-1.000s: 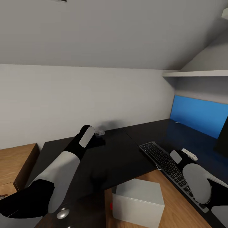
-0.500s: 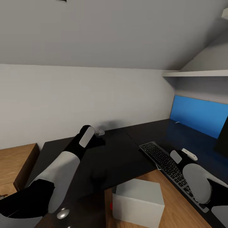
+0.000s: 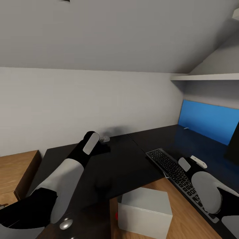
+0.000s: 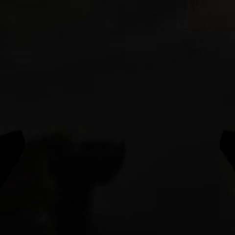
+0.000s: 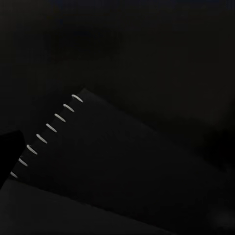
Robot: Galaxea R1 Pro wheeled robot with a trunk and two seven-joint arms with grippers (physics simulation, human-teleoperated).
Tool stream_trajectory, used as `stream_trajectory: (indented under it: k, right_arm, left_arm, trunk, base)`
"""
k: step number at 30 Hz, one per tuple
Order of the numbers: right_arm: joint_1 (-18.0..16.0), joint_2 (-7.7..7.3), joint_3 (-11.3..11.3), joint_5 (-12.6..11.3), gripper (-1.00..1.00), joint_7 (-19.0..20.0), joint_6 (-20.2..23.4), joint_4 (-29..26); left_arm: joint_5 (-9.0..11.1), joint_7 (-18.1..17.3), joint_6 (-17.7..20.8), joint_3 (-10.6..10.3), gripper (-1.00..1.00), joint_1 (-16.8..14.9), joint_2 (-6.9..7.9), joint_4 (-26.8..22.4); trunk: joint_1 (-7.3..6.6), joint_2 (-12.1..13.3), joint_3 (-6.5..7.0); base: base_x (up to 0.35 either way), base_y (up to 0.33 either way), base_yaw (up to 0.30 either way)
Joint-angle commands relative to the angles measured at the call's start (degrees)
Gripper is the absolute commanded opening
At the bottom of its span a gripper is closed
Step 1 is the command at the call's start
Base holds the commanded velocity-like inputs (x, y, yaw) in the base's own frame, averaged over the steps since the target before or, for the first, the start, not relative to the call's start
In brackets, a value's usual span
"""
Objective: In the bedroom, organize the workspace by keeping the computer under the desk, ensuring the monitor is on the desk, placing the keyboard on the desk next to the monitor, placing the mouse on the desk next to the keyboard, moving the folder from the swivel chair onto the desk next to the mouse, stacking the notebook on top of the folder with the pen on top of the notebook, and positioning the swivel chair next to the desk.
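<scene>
Hovering over the notebook (image 5: 112,161) on the surface (image 3: 126,166), right fingers (can't tell their spread) should drop slowly, squarely.

No words, numbers or signs can be read anywhere. The keyboard (image 3: 176,174) has many small keys, but the marks on them are too tiny to make out.

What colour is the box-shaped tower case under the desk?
Pale grey-white box-shaped tower case, with a small red light on its side; head view shows it best.
</scene>
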Motion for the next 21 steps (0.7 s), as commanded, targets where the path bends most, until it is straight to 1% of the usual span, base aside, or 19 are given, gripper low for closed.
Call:
stream_trajectory:
  k: [1,15,21]
  right_arm:
    - [0.0,0.00,-0.3,-1.0,1.00,-0.3,0.4,-0.1]
    - [0.0,0.00,-0.3,-1.0,1.00,-0.2,0.3,-0.1]
    - [0.0,0.48,-0.3,-0.9,1.00,-0.1,0.2,-0.1]
  left_arm:
    - [0.5,0.6,0.1,-0.1,1.00,0.0,0.00,0.0]
    - [0.6,0.6,0.1,-0.1,1.00,0.0,0.00,0.0]
    - [0.5,0.6,0.1,-0.1,1.00,0.0,0.00,0.0]
  trunk:
    - [0.00,0.0,-0.07]
    - [0.00,0.0,-0.07]
    - [0.00,0.0,-0.07]
  base:
    - [0.000,0.000,0.000]
    - [0.000,0.000,0.000]
    - [0.000,0.000,0.000]
